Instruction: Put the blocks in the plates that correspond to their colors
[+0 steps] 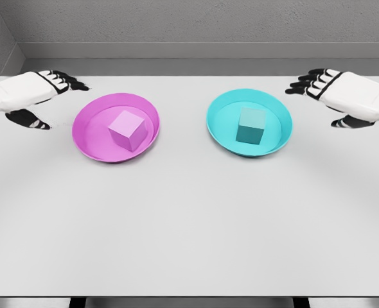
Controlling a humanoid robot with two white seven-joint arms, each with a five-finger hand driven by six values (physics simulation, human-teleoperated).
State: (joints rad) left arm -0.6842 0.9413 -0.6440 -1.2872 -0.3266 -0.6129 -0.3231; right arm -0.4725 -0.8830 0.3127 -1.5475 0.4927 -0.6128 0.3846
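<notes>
The near stretch of the white counter (pixel 189 244) is bare surface up to the two plates, which sit side by side across the middle and are well apart from each other. On the left is the pink plate (pixel 87 144), a shallow round dish, and the pink block (pixel 126 130) rests inside it, a little right of the plate's middle, turned so that one corner faces forward. On the right is the teal plate (pixel 282 131), the same shape, and the teal block (pixel 251 125) sits inside it near the middle, standing flat on the plate's floor. Each block lies in the plate of its own color. Beyond and to the outside of the plates are the robot's hands. The left hand (pixel 45 93) hovers over the counter's far left part, just beside the pink plate's outer rim without touching it, its dark fingers spread loosely and holding nothing. The right hand (pixel 334 96) hovers in the same way at the far right, near the teal plate's outer rim, fingers relaxed and apart, empty. Behind the counter rises a gray wall (pixel 189 25).
</notes>
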